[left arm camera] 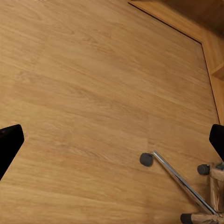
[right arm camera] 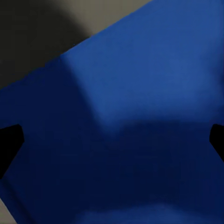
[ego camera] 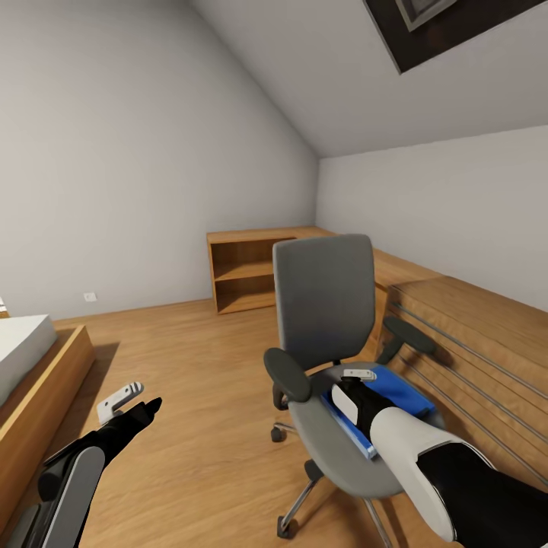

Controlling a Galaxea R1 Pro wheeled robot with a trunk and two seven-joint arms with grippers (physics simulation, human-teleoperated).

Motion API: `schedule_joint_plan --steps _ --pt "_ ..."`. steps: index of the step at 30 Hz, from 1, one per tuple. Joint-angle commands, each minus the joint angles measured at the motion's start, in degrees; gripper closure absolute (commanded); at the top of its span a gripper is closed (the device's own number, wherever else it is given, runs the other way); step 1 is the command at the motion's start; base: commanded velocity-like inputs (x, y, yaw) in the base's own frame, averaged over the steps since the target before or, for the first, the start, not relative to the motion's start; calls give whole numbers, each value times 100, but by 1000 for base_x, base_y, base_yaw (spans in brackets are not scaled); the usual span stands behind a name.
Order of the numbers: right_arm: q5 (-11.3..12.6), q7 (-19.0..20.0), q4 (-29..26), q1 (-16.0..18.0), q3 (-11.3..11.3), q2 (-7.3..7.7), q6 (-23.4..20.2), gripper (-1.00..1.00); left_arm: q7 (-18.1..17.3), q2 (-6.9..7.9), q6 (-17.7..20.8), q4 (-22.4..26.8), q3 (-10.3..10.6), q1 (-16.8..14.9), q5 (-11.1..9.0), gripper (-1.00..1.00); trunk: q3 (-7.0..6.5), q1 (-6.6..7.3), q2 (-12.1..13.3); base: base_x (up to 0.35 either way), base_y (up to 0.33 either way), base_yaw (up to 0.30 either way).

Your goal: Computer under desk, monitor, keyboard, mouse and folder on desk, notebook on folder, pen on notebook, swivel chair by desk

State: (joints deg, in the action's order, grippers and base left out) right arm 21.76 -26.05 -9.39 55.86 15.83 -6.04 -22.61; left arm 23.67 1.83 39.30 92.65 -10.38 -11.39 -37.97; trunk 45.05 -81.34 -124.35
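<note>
A grey swivel chair (ego camera: 323, 297) stands on the wooden floor at centre right of the head view. On its seat lies the blue folder (ego camera: 407, 394). My right gripper (ego camera: 362, 387) reaches down right above the folder's near part. In the right wrist view the folder (right arm camera: 121, 116) is very close, and the right gripper (right arm camera: 112, 140) is open, one dark fingertip (right arm camera: 8, 140) at each side. My left gripper (ego camera: 148, 407) hangs open over bare floor to the chair's left. The left gripper (left arm camera: 112, 140) holds nothing; some casters (left arm camera: 146, 159) of the chair show beneath it.
A bed (ego camera: 30, 365) with a wooden frame sits at the left edge. A low wooden shelf unit (ego camera: 251, 270) stands against the far wall. A wooden unit with horizontal metal rails (ego camera: 472, 327) runs along the right wall, close behind the chair. A chrome chair leg (left arm camera: 179, 182) crosses the floor.
</note>
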Motion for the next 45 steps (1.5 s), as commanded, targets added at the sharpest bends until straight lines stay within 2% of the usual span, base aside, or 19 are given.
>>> schedule_joint_plan --steps 1,45 --pt "49 -32 -12 3 50 3 -35 -100 50 1 17 7 0 -4 -59 -100 6 -1 -3 178 0 0" --pt "48 -24 -10 3 43 16 -33 -100 50 -3 10 7 0 -4 -36 -100 6 -1 -3 70 0 0"
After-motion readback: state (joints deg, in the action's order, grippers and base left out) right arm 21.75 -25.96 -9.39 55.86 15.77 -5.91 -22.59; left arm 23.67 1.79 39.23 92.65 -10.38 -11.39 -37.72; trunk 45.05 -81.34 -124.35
